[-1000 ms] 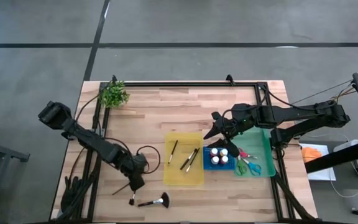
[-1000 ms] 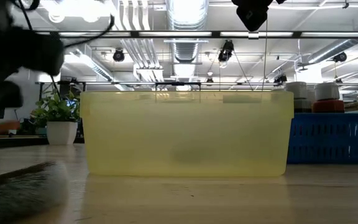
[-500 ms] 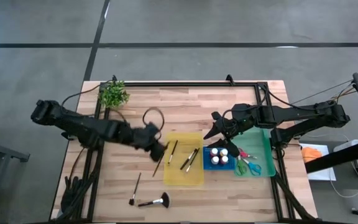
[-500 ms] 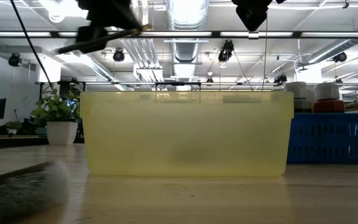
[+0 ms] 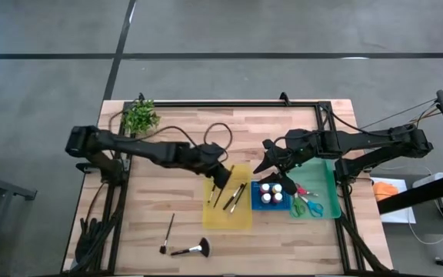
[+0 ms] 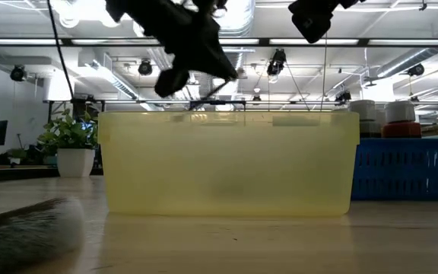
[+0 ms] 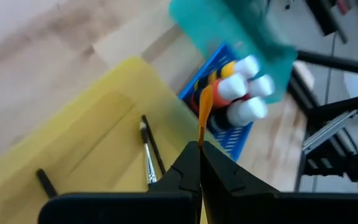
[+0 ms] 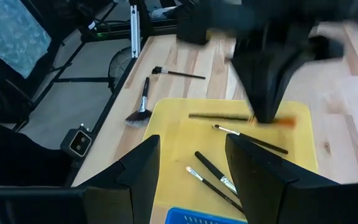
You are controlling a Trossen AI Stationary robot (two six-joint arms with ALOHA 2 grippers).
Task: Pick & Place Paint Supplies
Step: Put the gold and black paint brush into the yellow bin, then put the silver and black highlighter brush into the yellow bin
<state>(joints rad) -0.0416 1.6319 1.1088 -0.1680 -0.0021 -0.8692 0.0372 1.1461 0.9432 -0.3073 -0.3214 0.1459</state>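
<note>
On the wooden table (image 5: 175,127), at the far left corner, stands a small leafy plant (image 5: 140,116). Near the front edge lie two brushes that are not yet in a tray: a thin paintbrush (image 5: 167,233) and, just beside it, a black fan-shaped brush (image 5: 194,248).

The left gripper (image 5: 220,178) is over the left part of the yellow tray (image 5: 241,218), and its fingers are pressed together on an orange-tipped paintbrush (image 7: 203,116) (the tip sticks out in front of the fingers in the left wrist view). Several thin brushes (image 5: 234,197) lie already in this tray.

Next to the yellow tray is the blue tray (image 5: 256,201) with the little paint bottles (image 5: 271,191) standing in it. To its right is the green tray (image 5: 325,181), which holds the scissors (image 5: 307,202).

The right gripper (image 5: 271,159) hangs above the table just behind the blue tray, its fingers apart and holding nothing.
</note>
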